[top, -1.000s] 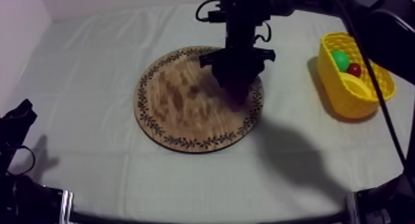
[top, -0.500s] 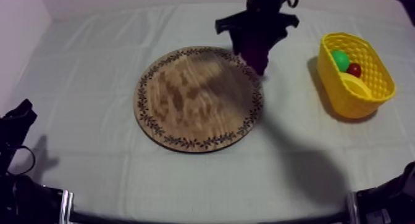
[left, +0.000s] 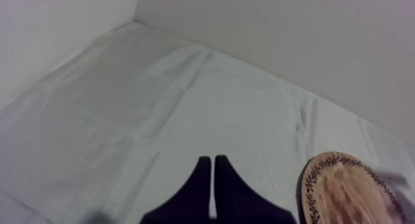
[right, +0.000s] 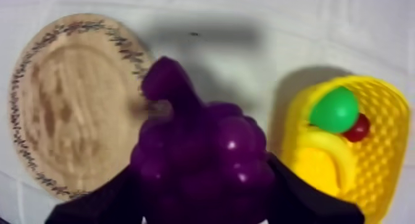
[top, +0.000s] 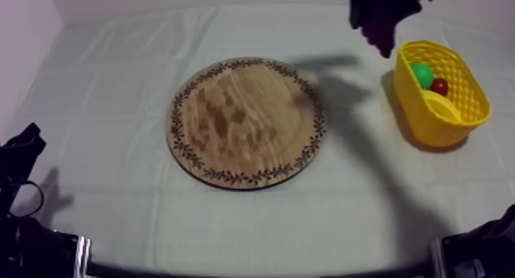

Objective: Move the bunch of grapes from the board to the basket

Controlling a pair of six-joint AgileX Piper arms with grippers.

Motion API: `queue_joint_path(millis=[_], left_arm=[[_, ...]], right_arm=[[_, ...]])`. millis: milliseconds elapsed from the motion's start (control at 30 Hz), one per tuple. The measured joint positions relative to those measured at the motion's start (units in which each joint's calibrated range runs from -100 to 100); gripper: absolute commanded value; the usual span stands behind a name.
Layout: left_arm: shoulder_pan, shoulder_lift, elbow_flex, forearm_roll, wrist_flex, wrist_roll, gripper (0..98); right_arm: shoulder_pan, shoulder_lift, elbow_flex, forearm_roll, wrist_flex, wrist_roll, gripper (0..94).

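The purple bunch of grapes (right: 204, 152) hangs in the air with my right gripper (right: 204, 202) shut on it, a black finger on each side. From above, the right gripper (top: 383, 17) and the grapes (top: 382, 40) are high at the back of the table, just left of the yellow basket (top: 429, 128) and past the board. The round wooden board (top: 245, 122) lies bare mid-table. My left gripper (top: 21, 147) rests low at the left side; its fingers lie together as a narrow wedge (left: 213, 171).
The basket (right: 386, 146) holds a green ball (top: 421, 73), a small red fruit (top: 440, 86) and a banana (top: 442, 107). The cloth's back edge meets a wall just behind my right arm. The board's rim (left: 309, 177) lies well to the right of my left gripper.
My right gripper has lifted the grapes off the board and carried them back and to the right, toward the basket. The left arm has stayed still.
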Motion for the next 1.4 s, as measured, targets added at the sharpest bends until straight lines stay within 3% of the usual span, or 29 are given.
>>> queue_joint_path(millis=[433,600,1067,1400], left_arm=[[0.0,0.0,0.0,0.0,0.0,0.0,0.0],[0.0,0.0,0.0,0.0,0.0,0.0,0.0],[0.0,0.0,0.0,0.0,0.0,0.0,0.0],[0.0,0.0,0.0,0.0,0.0,0.0,0.0]], right_arm=[[13.9,-9.2,16.3,4.0,-5.0,5.8,43.0],[17.6,-9.5,20.5,5.3,-6.0,6.1,43.5],[16.3,-1.7,22.3,4.9,-10.4,4.5,52.1],[15.1,6.1,19.2,3.6,-9.8,4.9,77.6]])
